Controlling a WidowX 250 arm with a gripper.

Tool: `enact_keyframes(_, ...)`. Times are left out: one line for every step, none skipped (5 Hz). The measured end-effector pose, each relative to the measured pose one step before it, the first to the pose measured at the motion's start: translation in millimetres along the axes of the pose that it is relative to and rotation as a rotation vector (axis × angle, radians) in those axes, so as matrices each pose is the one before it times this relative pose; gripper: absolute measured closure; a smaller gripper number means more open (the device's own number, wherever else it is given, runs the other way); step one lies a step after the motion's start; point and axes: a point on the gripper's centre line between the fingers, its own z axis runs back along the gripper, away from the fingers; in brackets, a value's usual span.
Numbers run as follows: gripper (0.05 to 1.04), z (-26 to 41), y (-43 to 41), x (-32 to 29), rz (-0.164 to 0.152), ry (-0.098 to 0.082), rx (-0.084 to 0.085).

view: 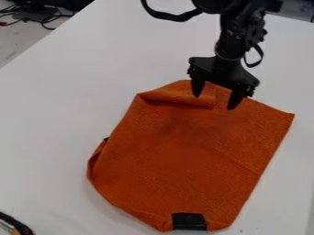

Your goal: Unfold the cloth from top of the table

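Orange cloth [184,160] lies on the white desk [55,114], right of centre in the camera view. Black label [189,221] sits at its bottom edge; can't make out any print on it. Small black bit [106,138] pokes out at the left edge.

Cloth orientation: long axis runs bottom to top of view, top end leaning right. Label end points to the bottom, toward the camera. Right side is a fairly straight edge, up to a pointed corner at upper right. Upper left has a rolled-over fold [171,95]; left edge is curled too, lower left rounded.

End effector [214,101] is open, fingers spread, pointing down over the cloth's top edge, one finger at the fold. Can't tell if the tips touch fabric.

Rest: dark cables [46,18] upper left, past the desk edge. Part of a black and yellow item [16,225] at the lower left corner.
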Motion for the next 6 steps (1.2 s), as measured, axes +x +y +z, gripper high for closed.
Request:
enact_keyframes(0.083, -11.36, 8.05, 11.81, 0.0003, 0.0132, -0.0223)
enact_keyframes(0.118, -14.07, -2.26, 0.6, -0.0025, 0.0026, -0.0318)
enact_keyframes(0.393, -6.91, 3.78, -0.85, 0.0091, 0.0054, -0.0107)
enact_keyframes(0.714, 2.03, -1.17, 2.54, -0.0029, -0.0043, -0.007)
enact_keyframes(0.929, 0.13, 0.97, -0.53, 0.0079, 0.0022, 0.0132)
enact_keyframes(1.021, 2.68, 0.23, 2.35, 0.0016, 0.002, 0.0131)
